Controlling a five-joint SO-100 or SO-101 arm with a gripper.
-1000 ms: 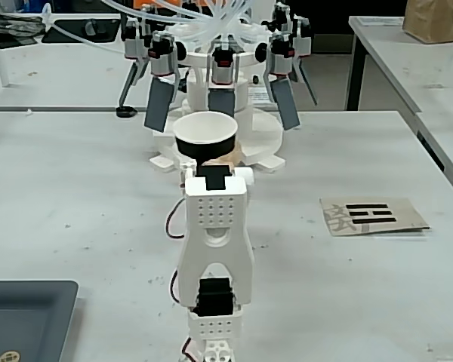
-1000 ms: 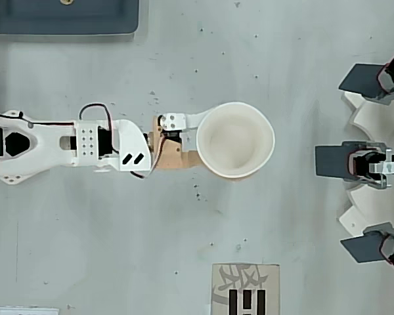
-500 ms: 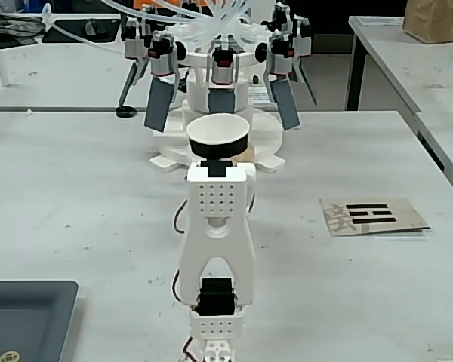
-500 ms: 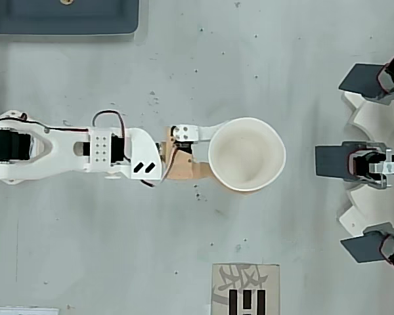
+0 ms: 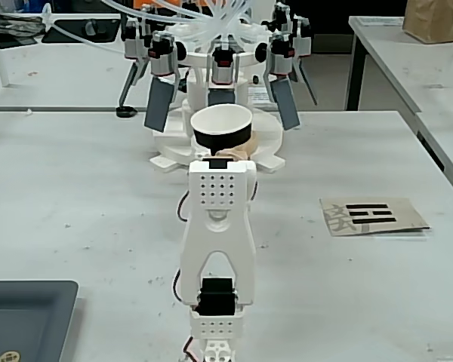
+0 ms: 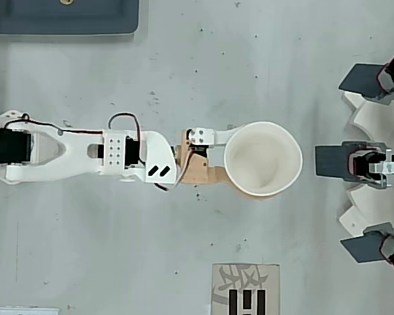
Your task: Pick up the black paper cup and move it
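- Black on its outer wall and white inside, the black paper cup [image 6: 262,159] stands upright with its mouth up; the overhead view looks straight down into it and shows a bare white interior with nothing in it.
- Its long axis runs vertically, and in the fixed view the cup [image 5: 222,136] shows its white rolled rim above a black band, the lower part being hidden behind the arm.
- In the overhead view the cup sits right of centre on the grey table [image 6: 184,65], between the arm on the left and a white device with dark paddles [image 6: 368,164] on the right, apart from that device.
- The claw [image 6: 226,159] reaches the cup from the left in the overhead view: a white finger [image 6: 210,136] lies along the cup's upper left side and a tan finger [image 6: 207,176] along its lower left side, so the cup is between them and appears gripped.
- How far off the table the cup is cannot be told from either view.
- A dark grey tray [image 6: 62,16] lies at the top left edge of the overhead view, and a small round tan piece shows in it; the same tray [image 5: 26,317] appears at the bottom left of the fixed view.
- A card with black bars [image 5: 371,216] lies flat on the table to the right of the arm in the fixed view, well apart from the cup.
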